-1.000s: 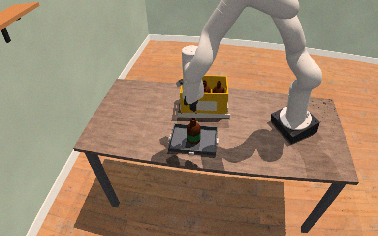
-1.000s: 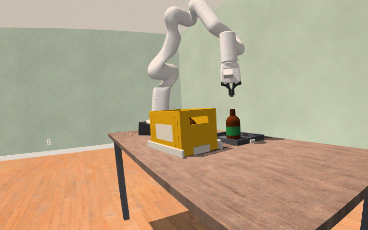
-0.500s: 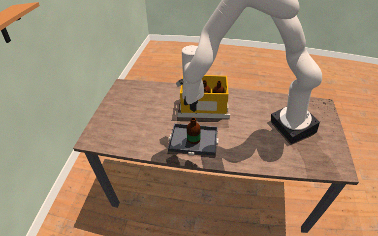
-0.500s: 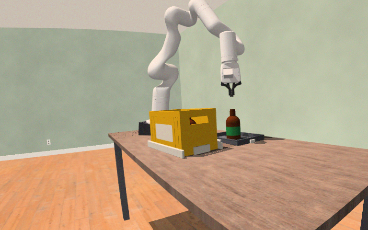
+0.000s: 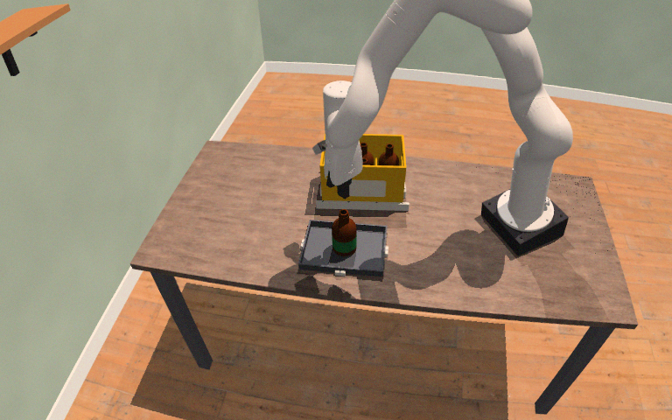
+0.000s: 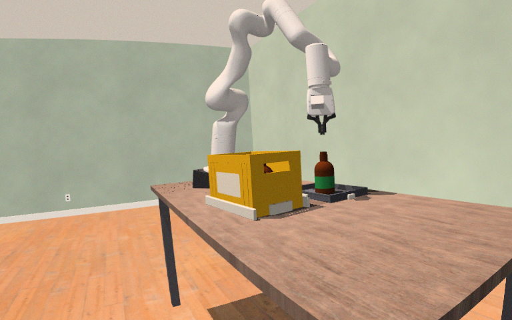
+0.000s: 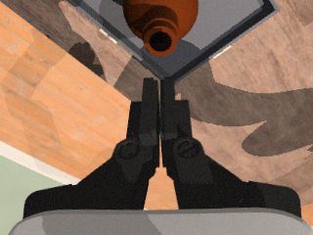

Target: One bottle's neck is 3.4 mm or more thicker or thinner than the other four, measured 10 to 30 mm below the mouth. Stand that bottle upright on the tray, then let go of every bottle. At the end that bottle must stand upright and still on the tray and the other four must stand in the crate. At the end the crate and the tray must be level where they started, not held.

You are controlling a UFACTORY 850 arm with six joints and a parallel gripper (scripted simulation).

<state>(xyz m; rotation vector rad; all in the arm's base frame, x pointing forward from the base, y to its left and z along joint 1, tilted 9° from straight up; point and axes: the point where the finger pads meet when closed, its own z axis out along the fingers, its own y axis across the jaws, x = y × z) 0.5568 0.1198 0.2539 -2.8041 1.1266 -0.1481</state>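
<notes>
One bottle (image 5: pixel 344 238) (image 6: pixel 324 175) (image 7: pixel 163 17) stands upright on the tray (image 5: pixel 317 268) (image 6: pixel 321 197) (image 7: pixel 220 48), on the near side of the crate (image 5: pixel 361 183) (image 6: pixel 277 185) in the top view, and nothing touches it; my gripper (image 5: pixel 338 190) (image 6: pixel 322 133) (image 7: pixel 159 97) hangs above, fingers together with nothing between them. From the top I make out brown bottles in the crate but can't count all four, since my arm and the crate walls hide part of it. Crate and tray look level, so I judge the job nearly done, if this is the odd neck, which I can't confirm by eye; what's left is perhaps just keeping clear

No change we can make out.
Between the earlier pictures and now, we find the arm (image 5: pixel 368 84) (image 6: pixel 235 56), bottles (image 5: pixel 344 234) (image 6: pixel 324 173) (image 7: pixel 160 29), crate (image 5: pixel 361 190) (image 6: pixel 277 185) and tray (image 5: pixel 368 248) (image 6: pixel 341 195) (image 7: pixel 220 43) unmoved.
</notes>
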